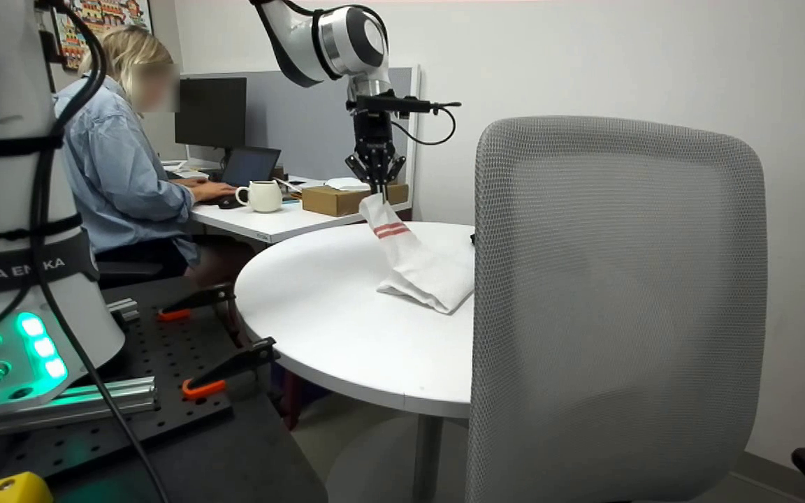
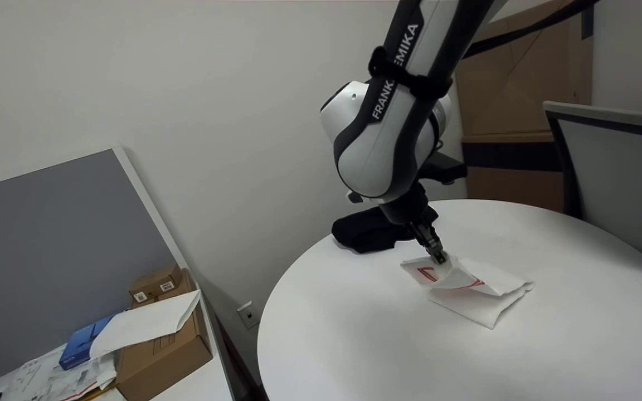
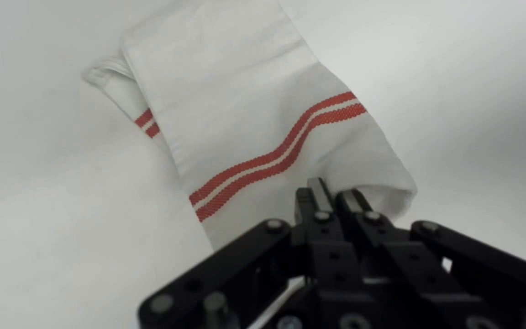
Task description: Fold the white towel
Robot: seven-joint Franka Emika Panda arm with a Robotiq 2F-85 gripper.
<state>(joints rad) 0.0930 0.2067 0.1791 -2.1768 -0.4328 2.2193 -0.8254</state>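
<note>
The white towel (image 1: 427, 269) with two thin red stripes is partly folded on the round white table (image 1: 312, 300). My gripper (image 1: 379, 192) is shut on one end of the towel and holds it raised above the tabletop. The towel's rest lies on the table, seen also in an exterior view (image 2: 491, 298) with the gripper (image 2: 439, 257) at its lifted end. In the wrist view the gripper fingers (image 3: 336, 196) pinch the towel (image 3: 244, 114) near a curled corner. A lower layer with red stripes sticks out at the left. The chair hides part of the towel in an exterior view.
A grey mesh chair (image 1: 619, 307) stands against the table's side and shows in both exterior views (image 2: 622, 161). A black cloth-like item (image 2: 368, 229) lies near the table's edge. A desk with a cardboard box (image 1: 332, 200) and a mug (image 1: 263, 196) stands beyond, where a person (image 1: 119, 147) sits.
</note>
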